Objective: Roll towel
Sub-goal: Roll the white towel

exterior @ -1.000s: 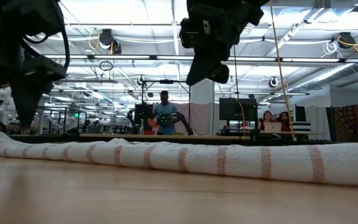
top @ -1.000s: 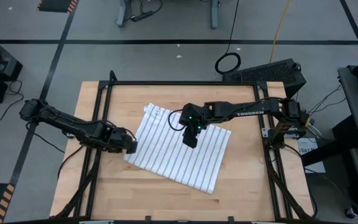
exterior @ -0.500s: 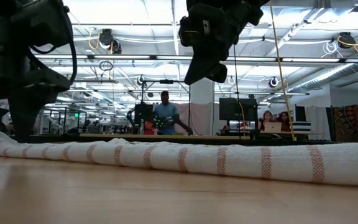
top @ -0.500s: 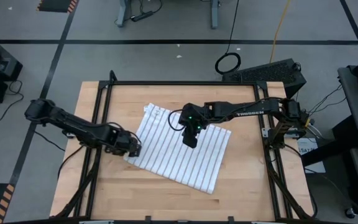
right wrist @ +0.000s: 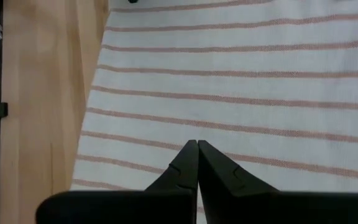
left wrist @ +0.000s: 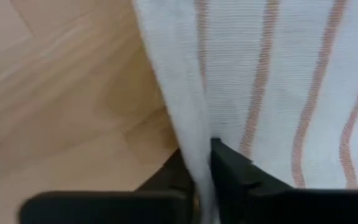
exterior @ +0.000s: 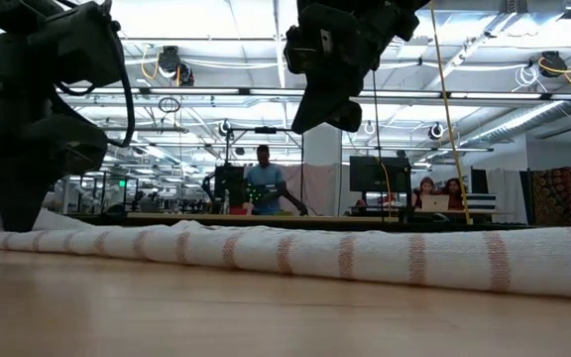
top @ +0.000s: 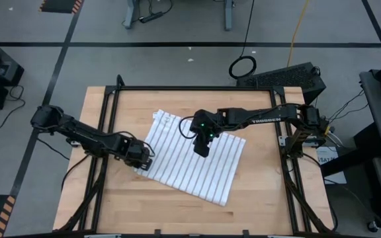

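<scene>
The towel point(top: 194, 158), white with narrow dark stripes, lies flat and slantwise in the middle of the wooden table. At its left edge, my left gripper point(top: 143, 158) is down on the cloth and shut on it; the low view shows this gripper point(exterior: 20, 213) standing on the towel's left end. My right gripper point(top: 202, 151) is shut and hovers over the towel's middle, clear of the cloth in the low view point(exterior: 323, 119). Its own wrist view shows the shut fingertips point(right wrist: 197, 149) above the stripes. My left gripper pinches the towel's left edge point(left wrist: 199, 134) between its two fingers point(left wrist: 229, 165). The fingers come from above, slanting in from the table's left, and point down at the table. The edge stands up slightly between them, while the rest of the towel lies on the table.
A black frame rail point(top: 177, 88) runs around the table top. Bare wood point(top: 177, 211) lies between the towel and the near edge. Beyond the table, people point(exterior: 263, 183) stand and sit in the room.
My left gripper has moved down onto the towel's left edge, and has shut on it. The cloth beside it has bunched up a little. My right gripper has kept still.
</scene>
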`<state>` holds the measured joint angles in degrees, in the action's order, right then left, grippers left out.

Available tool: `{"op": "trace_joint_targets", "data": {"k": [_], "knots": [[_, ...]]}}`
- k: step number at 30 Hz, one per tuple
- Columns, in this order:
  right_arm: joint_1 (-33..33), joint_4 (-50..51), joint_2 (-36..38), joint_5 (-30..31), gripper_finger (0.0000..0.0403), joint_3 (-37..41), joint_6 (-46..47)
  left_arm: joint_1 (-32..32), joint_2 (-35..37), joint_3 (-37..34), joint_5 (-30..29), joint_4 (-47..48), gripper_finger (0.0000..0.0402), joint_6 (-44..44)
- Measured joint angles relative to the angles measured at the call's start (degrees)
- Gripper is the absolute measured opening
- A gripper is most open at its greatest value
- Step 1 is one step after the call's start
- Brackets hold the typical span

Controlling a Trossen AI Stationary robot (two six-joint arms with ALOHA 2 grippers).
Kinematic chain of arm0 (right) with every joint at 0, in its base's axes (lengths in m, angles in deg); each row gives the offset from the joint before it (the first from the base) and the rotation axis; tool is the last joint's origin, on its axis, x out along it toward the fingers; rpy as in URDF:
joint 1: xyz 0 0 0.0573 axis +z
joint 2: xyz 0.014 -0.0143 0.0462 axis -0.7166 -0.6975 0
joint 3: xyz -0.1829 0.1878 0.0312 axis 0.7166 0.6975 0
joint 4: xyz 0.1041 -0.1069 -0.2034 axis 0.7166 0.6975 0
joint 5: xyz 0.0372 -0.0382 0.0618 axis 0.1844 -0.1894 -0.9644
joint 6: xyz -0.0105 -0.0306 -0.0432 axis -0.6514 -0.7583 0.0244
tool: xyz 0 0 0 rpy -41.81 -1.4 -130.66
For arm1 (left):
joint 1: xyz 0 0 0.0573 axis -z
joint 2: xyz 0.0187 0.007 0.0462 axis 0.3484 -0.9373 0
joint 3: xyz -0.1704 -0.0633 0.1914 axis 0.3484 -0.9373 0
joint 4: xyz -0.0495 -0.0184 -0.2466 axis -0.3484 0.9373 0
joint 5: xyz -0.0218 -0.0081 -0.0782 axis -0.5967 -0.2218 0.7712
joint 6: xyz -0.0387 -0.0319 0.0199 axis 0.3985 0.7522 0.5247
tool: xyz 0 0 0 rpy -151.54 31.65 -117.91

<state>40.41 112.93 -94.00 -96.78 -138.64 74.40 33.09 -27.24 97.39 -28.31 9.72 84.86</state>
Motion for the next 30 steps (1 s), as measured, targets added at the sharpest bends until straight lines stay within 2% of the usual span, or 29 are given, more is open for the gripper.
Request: {"op": "trace_joint_targets", "data": {"k": [3, 9, 12, 22, 25, 30], "knots": [[0.0, -0.1, 0.0, -0.2, 0.0000, 0.0, 2.8, -1.0, 0.0, 0.0, 0.0, 0.3, 0.0010, -4.3], [0.0, -0.4, 0.0, -0.3, 0.0000, 0.0, 7.0, -4.1, 0.0, 0.0, -0.2, 2.9, 0.0012, -23.1], [-0.4, -0.6, 0.0, -0.3, 0.0000, -0.2, 9.8, -5.7, 0.1, 0.0, -0.2, 3.7, 0.0009, -29.4], [-10.2, 0.3, -3.5, -0.7, 0.0001, -11.8, 21.2, -6.6, 0.0, 0.6, 0.2, 4.3, 0.0007, -28.8], [-13.3, 0.0, -7.4, -2.7, 0.0011, -17.9, 18.8, -6.7, -0.1, 1.1, -0.3, 4.4, 0.0007, -27.6], [-15.6, 1.6, -16.5, -4.0, 0.0053, -31.2, 7.2, -6.8, -0.1, 1.2, -0.4, 4.2, 0.0006, -24.4]]}}
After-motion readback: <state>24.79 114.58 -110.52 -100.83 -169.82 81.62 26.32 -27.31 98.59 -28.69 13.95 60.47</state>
